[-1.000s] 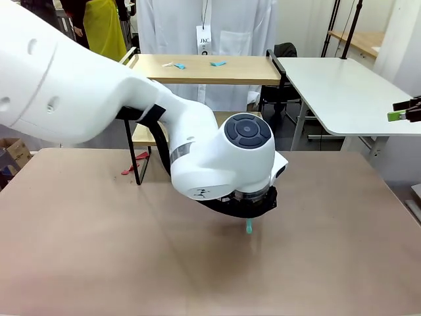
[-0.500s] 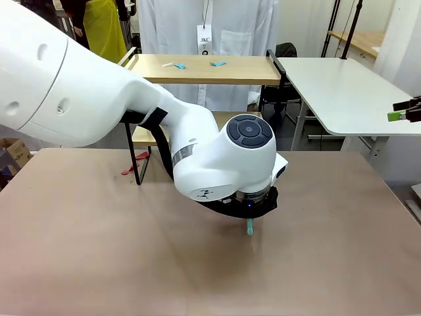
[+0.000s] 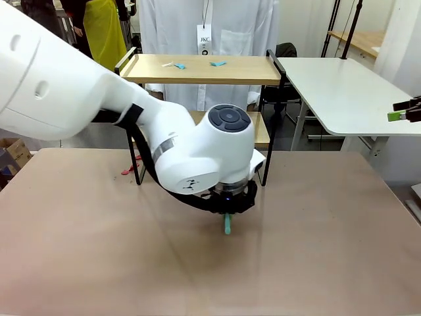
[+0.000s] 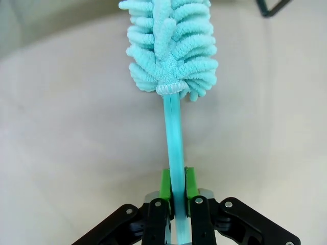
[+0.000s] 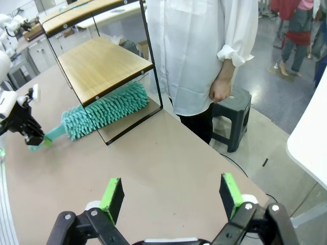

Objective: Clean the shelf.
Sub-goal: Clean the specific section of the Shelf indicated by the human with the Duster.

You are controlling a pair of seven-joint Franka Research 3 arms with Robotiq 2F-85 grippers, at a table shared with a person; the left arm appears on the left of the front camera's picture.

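- One tan table (image 3: 329, 250) runs across the whole front view and carries the shelf at its far side.
- One white left arm (image 3: 79, 92) comes in from the left and bends down over the middle of the table.
- One shelf (image 3: 243, 69) stands upright at the table's far edge, left of centre. It has two light wooden boards, one above the other, in a thin black frame with raised side rails.
- One person in a white coat (image 3: 210, 26) stands just behind the shelf, one hand hanging at the side in the right wrist view.
- One teal duster (image 4: 171, 46) has a fluffy head and a flat handle. Its head lies low at the foot of the shelf, under the edge of the lower board, and its handle reaches out toward the robot.
- Left jaws: clamped tight on the duster's handle, one green pad on each side of it.
- Right jaws: spread wide and holding nothing, above the table's edge and well apart from the shelf.
- Two teal scraps (image 3: 218, 64) and one white scrap (image 3: 168, 64) lie on the top board.
- Two red scraps lie on the table beside the shelf's left leg.
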